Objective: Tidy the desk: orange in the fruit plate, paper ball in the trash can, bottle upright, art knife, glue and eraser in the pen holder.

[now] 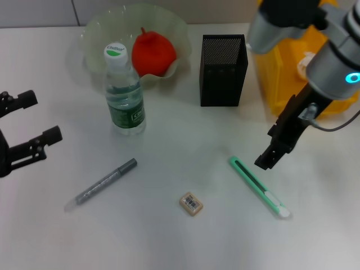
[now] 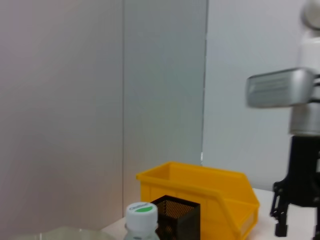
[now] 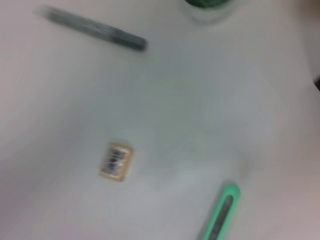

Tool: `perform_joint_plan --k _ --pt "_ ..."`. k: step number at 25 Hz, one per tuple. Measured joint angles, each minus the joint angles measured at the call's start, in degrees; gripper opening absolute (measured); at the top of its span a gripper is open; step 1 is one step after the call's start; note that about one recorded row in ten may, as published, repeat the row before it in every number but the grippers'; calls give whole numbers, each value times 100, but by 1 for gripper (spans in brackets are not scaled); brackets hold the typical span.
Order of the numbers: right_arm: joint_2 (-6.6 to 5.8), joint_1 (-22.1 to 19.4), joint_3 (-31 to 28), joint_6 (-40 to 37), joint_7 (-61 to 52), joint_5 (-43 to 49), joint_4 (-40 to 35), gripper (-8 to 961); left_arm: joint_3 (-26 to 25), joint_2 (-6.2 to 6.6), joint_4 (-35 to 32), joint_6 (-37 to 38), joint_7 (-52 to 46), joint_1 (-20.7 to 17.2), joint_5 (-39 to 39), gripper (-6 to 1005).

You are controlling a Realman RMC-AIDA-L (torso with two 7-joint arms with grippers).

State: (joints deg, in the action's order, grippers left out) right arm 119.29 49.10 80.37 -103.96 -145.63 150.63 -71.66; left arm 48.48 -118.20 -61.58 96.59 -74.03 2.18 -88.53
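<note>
Head view shows the left gripper (image 1: 31,121) at the far left, its fingers wide apart with nothing between them. Past its fingertips, toward the middle of the desk (image 1: 169,242), lies the grey glue stick (image 1: 107,181). The bottle (image 1: 124,93) stands upright beyond those fingertips, and behind it the orange (image 1: 153,53) sits in the fruit plate (image 1: 95,31). The eraser (image 1: 191,203) lies between the two grippers. The black pen holder (image 1: 223,70) stands farther back. The green art knife (image 1: 259,187) lies flat just beside and under the tip of the right gripper (image 1: 268,160). The right fingers are apart. The yellow trash can (image 1: 281,73) is behind that arm.

Left wrist view shows the trash can (image 2: 200,192) from the side, with its open front. Right wrist view shows the art knife (image 3: 220,215), eraser (image 3: 115,160) and glue stick (image 3: 95,29) from above.
</note>
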Motion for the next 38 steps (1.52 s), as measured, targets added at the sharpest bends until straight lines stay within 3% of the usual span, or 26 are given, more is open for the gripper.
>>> perform_joint_plan --k 3,11,17,38 --pt "5 93 191 183 -434 143 260 720 -269 18 222 279 368 40 -104 815" --pt "44 262 806 1113 -1667 136 1078 700 -348 44 246 301 439 145 -416 814" --pt "51 294 1381 1775 -2264 -444 1395 684 -355 99 271 333 559 325 -744 814" --pt "60 514 1706 2059 -2370 -527 1978 630 -513 141 279 369 682 310 -798 814"
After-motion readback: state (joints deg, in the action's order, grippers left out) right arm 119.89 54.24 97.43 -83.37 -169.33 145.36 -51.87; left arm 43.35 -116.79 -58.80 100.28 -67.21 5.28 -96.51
